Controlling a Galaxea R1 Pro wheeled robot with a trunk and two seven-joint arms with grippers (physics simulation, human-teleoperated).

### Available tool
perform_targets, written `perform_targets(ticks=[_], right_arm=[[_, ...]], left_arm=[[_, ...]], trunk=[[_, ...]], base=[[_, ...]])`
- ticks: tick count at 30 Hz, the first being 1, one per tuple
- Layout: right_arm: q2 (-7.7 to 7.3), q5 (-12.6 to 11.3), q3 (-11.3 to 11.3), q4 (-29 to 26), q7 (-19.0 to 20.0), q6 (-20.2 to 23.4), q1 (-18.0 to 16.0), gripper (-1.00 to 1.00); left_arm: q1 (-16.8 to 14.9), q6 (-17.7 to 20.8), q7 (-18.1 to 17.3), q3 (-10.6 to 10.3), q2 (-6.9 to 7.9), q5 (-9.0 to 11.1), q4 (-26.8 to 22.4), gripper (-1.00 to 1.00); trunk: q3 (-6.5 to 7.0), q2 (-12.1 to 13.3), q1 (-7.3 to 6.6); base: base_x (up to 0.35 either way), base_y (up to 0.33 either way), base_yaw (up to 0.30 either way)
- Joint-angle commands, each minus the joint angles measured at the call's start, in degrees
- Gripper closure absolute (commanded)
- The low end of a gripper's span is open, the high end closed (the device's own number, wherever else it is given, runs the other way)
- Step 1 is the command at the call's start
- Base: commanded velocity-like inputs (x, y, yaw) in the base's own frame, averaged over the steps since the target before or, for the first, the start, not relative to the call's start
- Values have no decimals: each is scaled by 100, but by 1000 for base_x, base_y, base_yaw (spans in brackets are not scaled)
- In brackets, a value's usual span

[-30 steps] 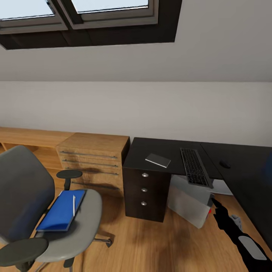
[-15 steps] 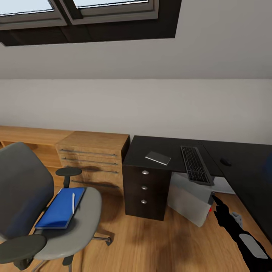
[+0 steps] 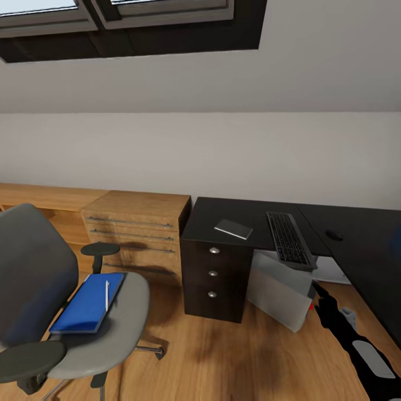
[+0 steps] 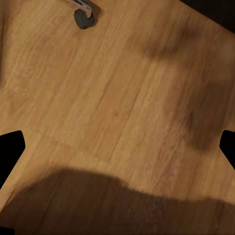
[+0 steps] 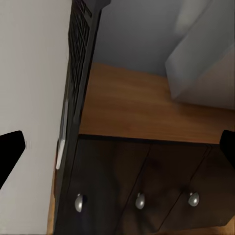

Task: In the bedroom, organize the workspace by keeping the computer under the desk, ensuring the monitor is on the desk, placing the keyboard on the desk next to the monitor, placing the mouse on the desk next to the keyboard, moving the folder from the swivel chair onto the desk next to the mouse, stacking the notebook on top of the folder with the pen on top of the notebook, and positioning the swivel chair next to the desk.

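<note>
The grey swivel chair [image 3: 39, 289] stands at the left, away from the black desk [image 3: 239, 214]. On its seat lies the blue folder [image 3: 86, 303] with the white pen [image 3: 107, 295] on top. The grey notebook [image 3: 233, 229], the keyboard [image 3: 287, 236] and the mouse [image 3: 334, 235] lie on the desk. Under the desk the grey computer [image 3: 278, 289] stands tilted. The monitor is out of view. My right gripper [image 3: 323, 295] hangs low in front of the computer, open and empty; its wrist view faces the desk drawers [image 5: 140, 200]. My left gripper [image 4: 117, 147] is open over bare floor.
A light wooden drawer unit [image 3: 139, 234] stands against the wall between chair and desk, with low wooden shelving [image 3: 33, 200] further left. A chair caster [image 4: 83, 18] shows on the wood floor [image 3: 223, 356]. A sloped ceiling with a skylight [image 3: 128, 22] hangs above.
The whole picture has shifted slightly, so the camera moved. The chair, folder, pen and desk items keep their places, and both grippers stay open.
</note>
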Motion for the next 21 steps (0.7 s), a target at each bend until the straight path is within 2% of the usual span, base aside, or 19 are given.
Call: perform_targets(ticks=[1,9,13,21], right_arm=[[2,-51,-19,-25,33,70,-4,-100],[-3,-28,17,-209,587,167,-4,-100],[-9,-8,24,-240,801,178,-4,-100],[-10,8,31,-247,888,182,-4,-100]], left_arm=[[-4,-26,40,-48,3,51,3,-100],[-4,-25,38,-48,-3,51,3,-100],[-4,-26,38,-48,-4,51,1,-100],[-4,-36,30,-46,0,45,2,-100]], trunk=[[-24,-44,22],[-168,-365,198],[-168,-365,198],[-168,-365,198]], base=[[0,0,0],[0,0,0],[0,0,0],[0,0,0]])
